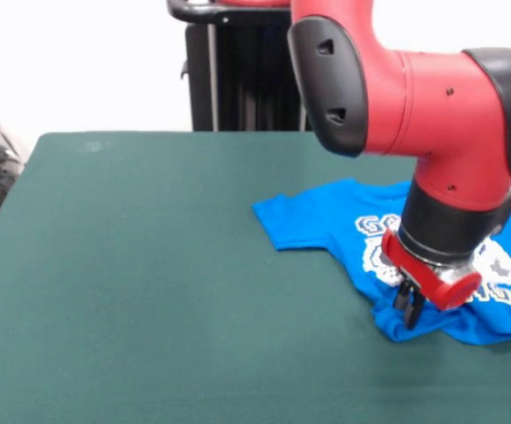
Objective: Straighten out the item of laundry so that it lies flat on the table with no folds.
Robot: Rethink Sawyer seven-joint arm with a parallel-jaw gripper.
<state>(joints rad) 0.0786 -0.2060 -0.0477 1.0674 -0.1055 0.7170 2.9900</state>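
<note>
Gripper: black fingers drawn close together, pinching a bunched fold at the T-shirt's lower hem. Red-and-black arm: covers the shirt's middle and much of its white print. T-shirt: blue, rumpled, at the table's 3 o'clock side, right portion cut off by the frame edge

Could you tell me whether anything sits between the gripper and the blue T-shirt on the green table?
Nothing visible does. The black gripper on the red arm is already down at the bunched near edge of the bright blue printed T-shirt, on the dark green felt table.
</note>
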